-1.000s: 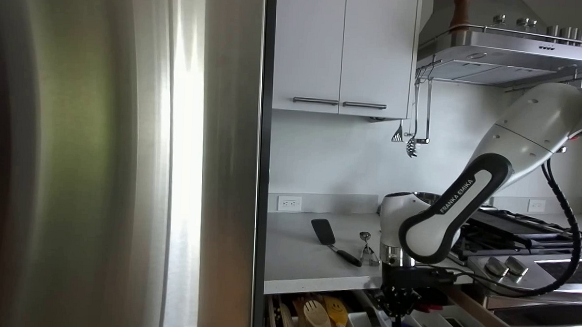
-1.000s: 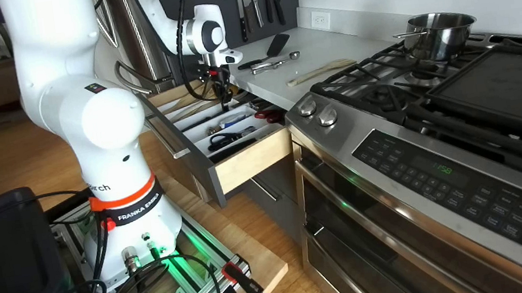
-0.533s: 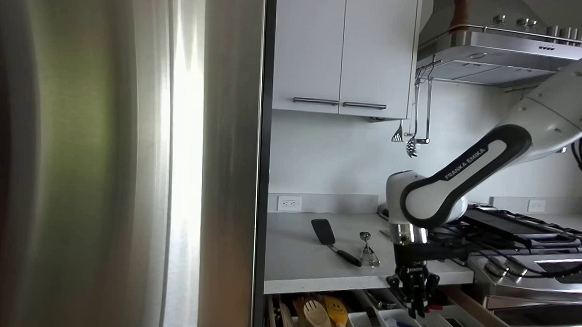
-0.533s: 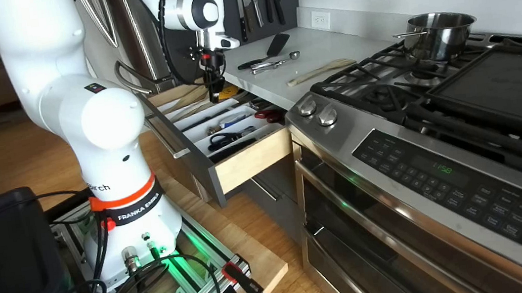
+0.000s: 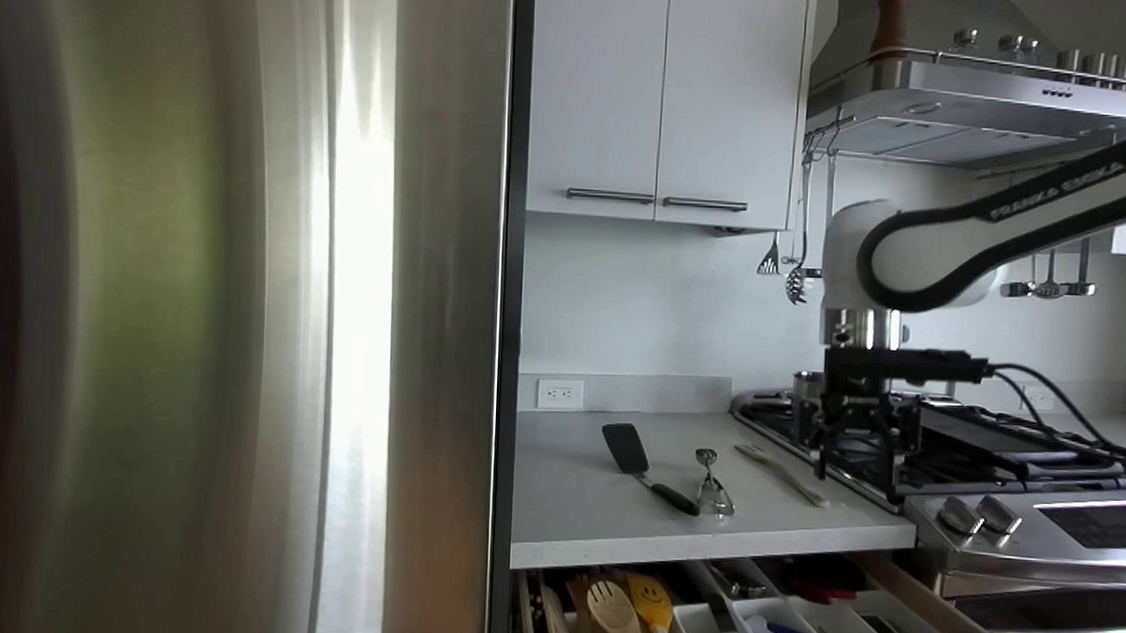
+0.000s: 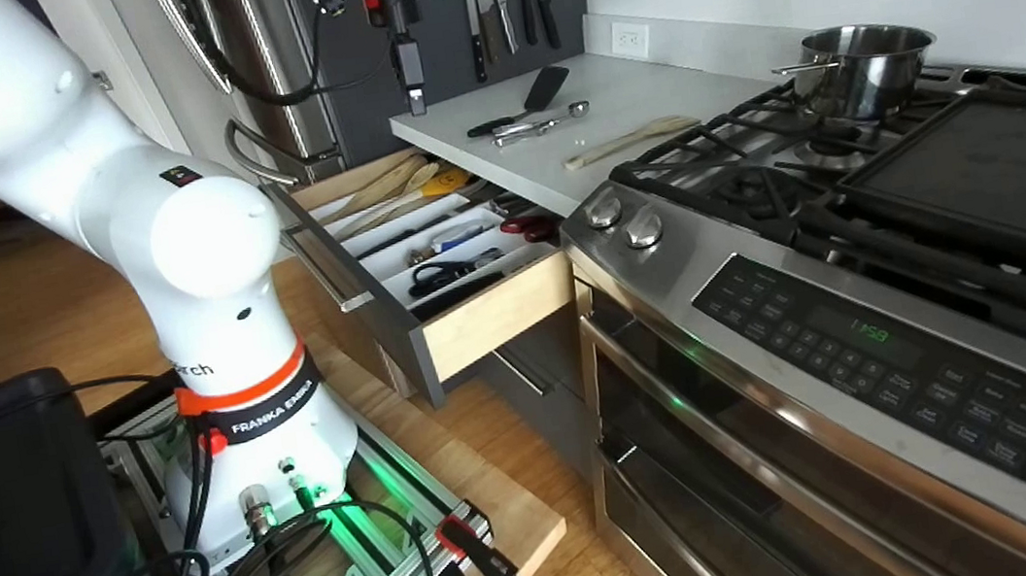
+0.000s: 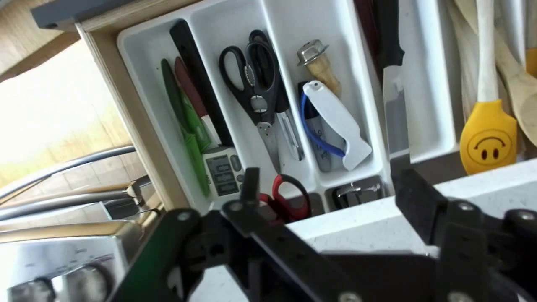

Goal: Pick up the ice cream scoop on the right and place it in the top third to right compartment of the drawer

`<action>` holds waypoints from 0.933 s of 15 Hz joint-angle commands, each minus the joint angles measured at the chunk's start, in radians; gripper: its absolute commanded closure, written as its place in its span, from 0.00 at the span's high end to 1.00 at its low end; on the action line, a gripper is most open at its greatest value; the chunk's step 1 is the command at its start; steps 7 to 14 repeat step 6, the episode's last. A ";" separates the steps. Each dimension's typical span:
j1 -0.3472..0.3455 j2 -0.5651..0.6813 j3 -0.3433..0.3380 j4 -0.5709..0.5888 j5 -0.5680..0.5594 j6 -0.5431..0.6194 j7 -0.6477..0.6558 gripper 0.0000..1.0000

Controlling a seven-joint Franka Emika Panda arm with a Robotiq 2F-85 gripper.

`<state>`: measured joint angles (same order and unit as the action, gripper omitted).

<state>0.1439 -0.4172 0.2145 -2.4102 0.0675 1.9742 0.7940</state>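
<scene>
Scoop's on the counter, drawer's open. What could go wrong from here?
The ice cream scoop lies right beside the spatula's black handle, so the open end effector may snag or grab both.
It looks like smooth, shiny metal, so it might twist or slip in the grip.
The counter edge overhangs the back of the open drawer; a low transfer could clip it.

In an exterior view: round stainless-steel pot [image 5: 807, 391], mostly hidden behind black two-fingered gripper [image 5: 857, 484], right of centre | pale wooden-sided drawer [image 5: 937, 611], cut by bottom edge | wrist view: red loop-handled tool [image 7: 280, 202], partly hidden, lower centre | silver stove knobs [image 7: 84, 283], blurred, lower left
</scene>
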 commanded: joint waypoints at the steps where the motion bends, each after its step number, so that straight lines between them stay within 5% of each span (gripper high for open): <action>1: -0.046 -0.233 0.025 0.002 -0.004 -0.137 0.139 1.00; 14: -0.052 -0.225 0.032 0.031 0.009 -0.130 0.100 1.00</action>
